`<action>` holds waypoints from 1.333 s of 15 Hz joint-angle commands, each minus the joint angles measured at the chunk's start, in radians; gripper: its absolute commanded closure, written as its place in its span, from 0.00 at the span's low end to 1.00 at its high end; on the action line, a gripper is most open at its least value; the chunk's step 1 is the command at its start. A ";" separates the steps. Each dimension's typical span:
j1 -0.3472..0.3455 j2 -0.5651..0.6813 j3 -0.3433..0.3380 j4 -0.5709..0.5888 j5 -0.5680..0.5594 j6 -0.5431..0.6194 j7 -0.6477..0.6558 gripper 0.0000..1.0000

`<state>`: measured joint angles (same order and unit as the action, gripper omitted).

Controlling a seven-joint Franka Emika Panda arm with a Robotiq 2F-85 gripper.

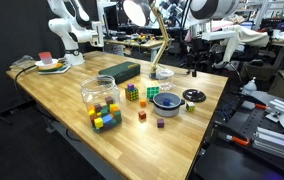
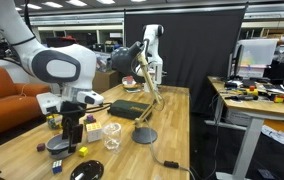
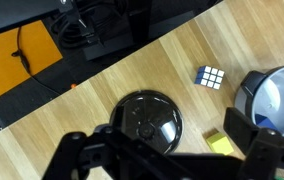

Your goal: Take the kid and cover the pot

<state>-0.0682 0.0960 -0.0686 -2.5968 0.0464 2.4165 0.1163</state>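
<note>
One arm is working at the wooden table (image 1: pixel 52 100), its gripper (image 3: pixel 160 152) pointed down at the corner where the task items sit. Wrist view: two dark fingers (image 3: pixel 74 150) come in from the bottom of the frame, spread wide with nothing between them, so the jaws are open and empty. The black round lid (image 3: pixel 148 115) lies flat on the wood under the gap, with a small knob at its centre. The fingertips are well above it, not touching it. The pot (image 3: pixel 277 95) sits to the lid's right, cut off by the frame edge; it is blue-grey, uncovered and apart from the lid. A Rubik's cube (image 3: pixel 212 77) rests on the wood near both, and a small yellow block (image 3: pixel 219 143) lies just beside the pot's rim. In an exterior view the gripper (image 1: pixel 195 60) stands above the lid (image 1: pixel 193 96), with the pot (image 1: pixel 166 101) near it and the cube (image 1: pixel 132 92) beside the pot. An orange block (image 1: pixel 141 116) and a purple block (image 1: pixel 160 123) lie loose in front of the pot. Further along the table are a clear tub (image 1: pixel 100 95) of coloured blocks, a dark green box (image 1: pixel 120 71) and a lamp (image 1: pixel 162 72) on a round base. In an exterior view the gripper (image 2: pixel 72 128) hangs from the arm, with the lid (image 2: pixel 86 170) lower in the frame.
</note>
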 commanded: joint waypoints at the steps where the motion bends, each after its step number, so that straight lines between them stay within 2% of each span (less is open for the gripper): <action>1: 0.001 -0.001 0.000 -0.005 0.010 0.021 -0.015 0.00; 9: -0.018 0.071 0.003 0.015 0.113 0.084 -0.139 0.00; 13: -0.038 0.161 -0.007 0.052 0.120 0.138 -0.139 0.00; 20: -0.084 0.330 0.009 0.165 0.140 0.123 -0.163 0.00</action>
<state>-0.1238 0.3714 -0.0808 -2.4773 0.1590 2.5556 -0.0129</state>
